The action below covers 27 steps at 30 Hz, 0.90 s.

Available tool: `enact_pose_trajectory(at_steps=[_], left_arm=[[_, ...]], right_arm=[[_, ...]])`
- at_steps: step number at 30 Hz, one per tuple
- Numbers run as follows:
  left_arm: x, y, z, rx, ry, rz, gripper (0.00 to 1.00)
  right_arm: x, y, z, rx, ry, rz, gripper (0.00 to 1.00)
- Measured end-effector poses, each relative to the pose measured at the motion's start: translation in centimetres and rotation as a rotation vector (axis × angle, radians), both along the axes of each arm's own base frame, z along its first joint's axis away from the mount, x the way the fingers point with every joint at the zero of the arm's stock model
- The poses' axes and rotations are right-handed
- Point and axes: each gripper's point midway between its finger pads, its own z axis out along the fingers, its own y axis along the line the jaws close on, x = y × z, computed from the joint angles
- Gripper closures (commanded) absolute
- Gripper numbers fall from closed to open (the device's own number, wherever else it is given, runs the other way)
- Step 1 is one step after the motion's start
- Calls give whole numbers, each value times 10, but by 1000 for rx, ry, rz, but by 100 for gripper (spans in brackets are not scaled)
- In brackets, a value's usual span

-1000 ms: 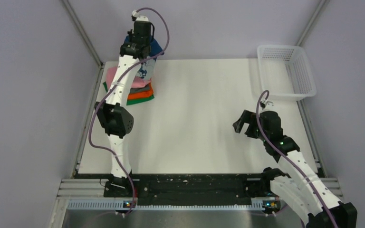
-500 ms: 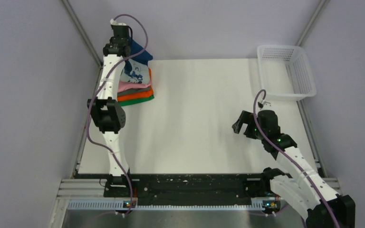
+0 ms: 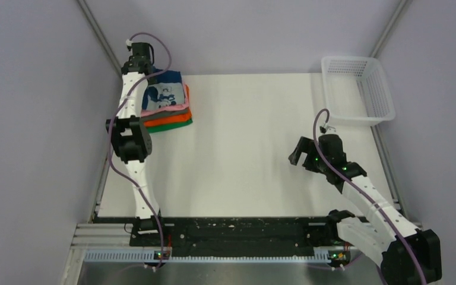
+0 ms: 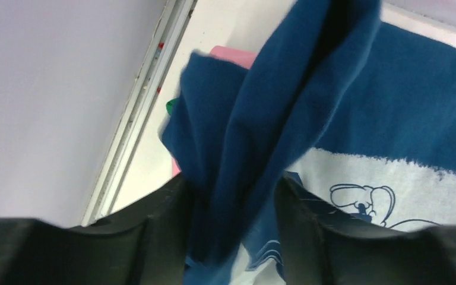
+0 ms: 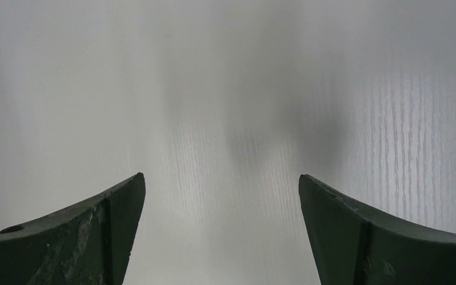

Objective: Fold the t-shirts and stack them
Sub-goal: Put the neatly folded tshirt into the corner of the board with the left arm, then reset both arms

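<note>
— The left claw point(image 4: 231, 185), what is it doing over there in the far-left corner?

— It hangs above the pile with a bunch of the navy t-shirt point(image 3: 166, 95) running up between its two fingers point(image 4: 166, 208). The cloth fills the gap and touches both. Whether they are pinching it or only resting against it, I cannot tell from here.

— And the rest of that shirt?

— It lies spread flat on top of the stack, with the pale cartoon print point(image 4: 386, 184) facing up. One loose fold lifts off it towards the claw.

— What is underneath?

— Folded ones. A pink t-shirt point(image 4: 231, 54) peeks out at the edge nearest the wall, then an orange t-shirt point(image 3: 169, 120), and a green t-shirt point(image 3: 181, 125) at the bottom. There may be a grey layer between them, but it is too thin to be sure of. The whole pile sits on the white table point(image 3: 249, 154), tight against the left rail.

— The right claw point(image 5: 221, 178)?

— Its fingers are spread wide with nothing between them, only bare tabletop below. It hovers on the right side, well apart from the shirts.

— Anything else on the table?

— A white mesh basket point(image 3: 386, 110) in the far-right corner.
</note>
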Motion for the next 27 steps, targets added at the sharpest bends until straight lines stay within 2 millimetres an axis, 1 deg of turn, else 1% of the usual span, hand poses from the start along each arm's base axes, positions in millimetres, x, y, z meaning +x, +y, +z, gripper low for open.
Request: enact_pose_trajectory(at_steps=[1, 4, 6, 10, 15, 17, 18, 19, 22, 24, 25, 27], left_arm=[[0, 1, -2, 7, 1, 10, 2], [-1, -1, 0, 34, -6, 45, 1], [1, -4, 3, 51, -23, 61, 1], [3, -10, 5, 58, -30, 61, 1], [3, -20, 1, 5, -33, 44, 1], [-1, -30, -2, -43, -28, 15, 2], [-6, -35, -3, -68, -25, -4, 1], [-14, -43, -5, -102, -18, -28, 1], [-46, -63, -3, -172, -9, -74, 1], [-73, -80, 9, -212, -27, -94, 1], [-87, -90, 18, -232, -38, -108, 1], [-115, -114, 41, -293, -120, -146, 1]], right_arm=[[0, 0, -3, -2, 10, -1, 1], [0, 0, -8, -5, 33, -4, 1], [0, 0, -8, -7, 36, -6, 1], [7, 1, 3, -3, 5, -11, 1], [9, 1, 6, -2, -4, -12, 1], [8, 1, 6, -1, -5, -11, 1], [8, 1, 7, -1, -7, -11, 1], [8, 1, 8, 1, -11, -10, 1], [8, -1, 17, -2, -46, -7, 1], [7, -5, 24, -17, -80, -11, 1], [7, -7, 28, -24, -96, -15, 1], [6, -11, 33, -32, -132, -28, 1]])
